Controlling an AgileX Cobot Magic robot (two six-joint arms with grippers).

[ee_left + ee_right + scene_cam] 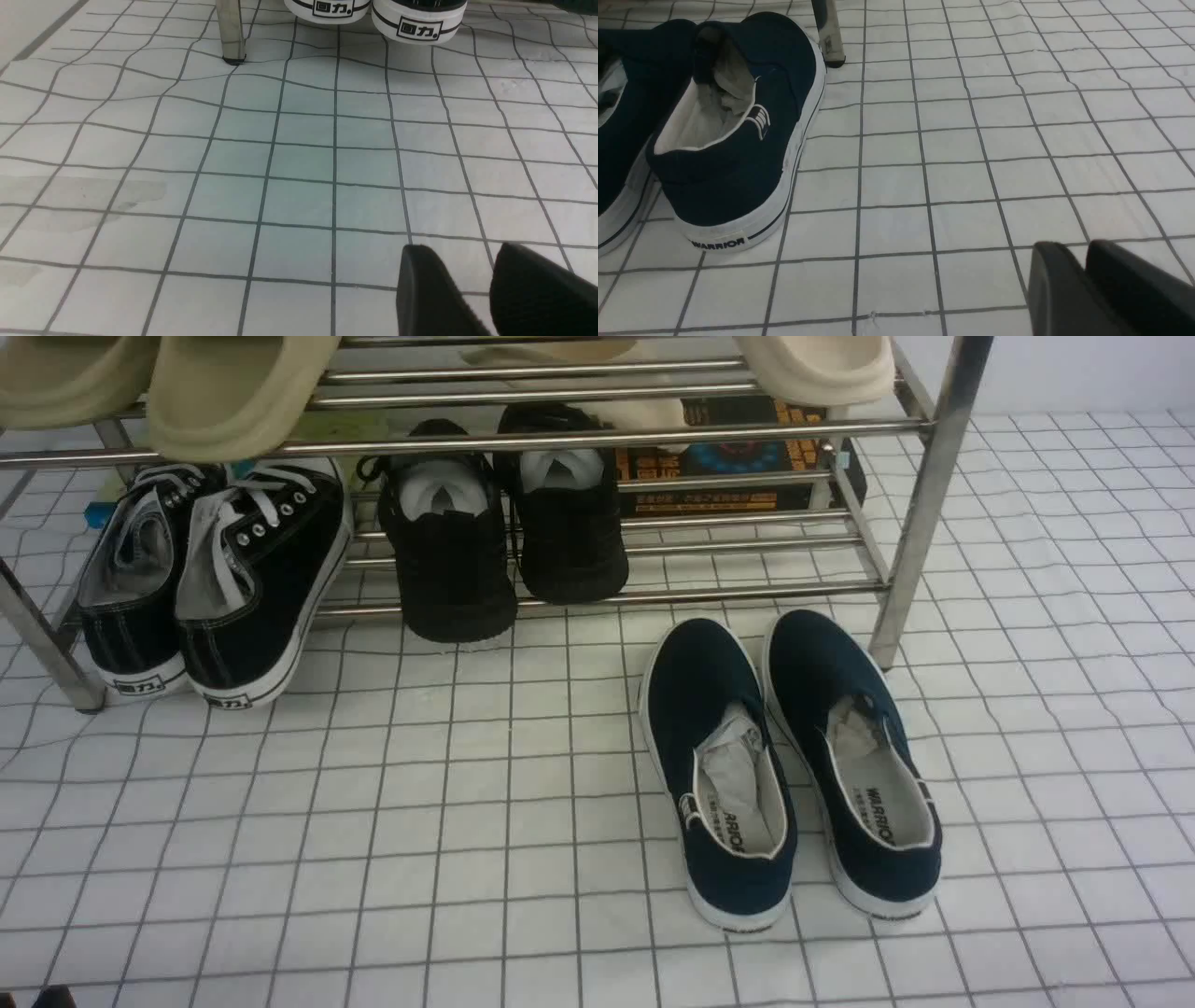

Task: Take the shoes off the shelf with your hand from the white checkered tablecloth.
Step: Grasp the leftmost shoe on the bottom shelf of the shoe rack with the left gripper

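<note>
The black canvas lace-up sneakers (215,579) with white laces rest on the lowest tier of the steel shelf (607,434), at its left end, heels overhanging the white checkered tablecloth (467,821). Their white heels (418,23) show at the far edge of the left wrist view, beside a shelf leg (231,32). My left gripper (462,249) hangs low over bare cloth (299,163), well short of the heels, its jaws apart and empty. My right gripper (1073,245) is slightly open and empty over the cloth (971,163). Only the left gripper's fingertips show in the front view, at the bottom left corner.
All-black knit sneakers (504,541) sit mid-shelf. Navy slip-ons (794,765) stand on the cloth before the shelf's right leg (920,504); they also show in the right wrist view (738,140). Beige slippers (233,392) lie on the upper tier, and a dark box (747,457) stands behind.
</note>
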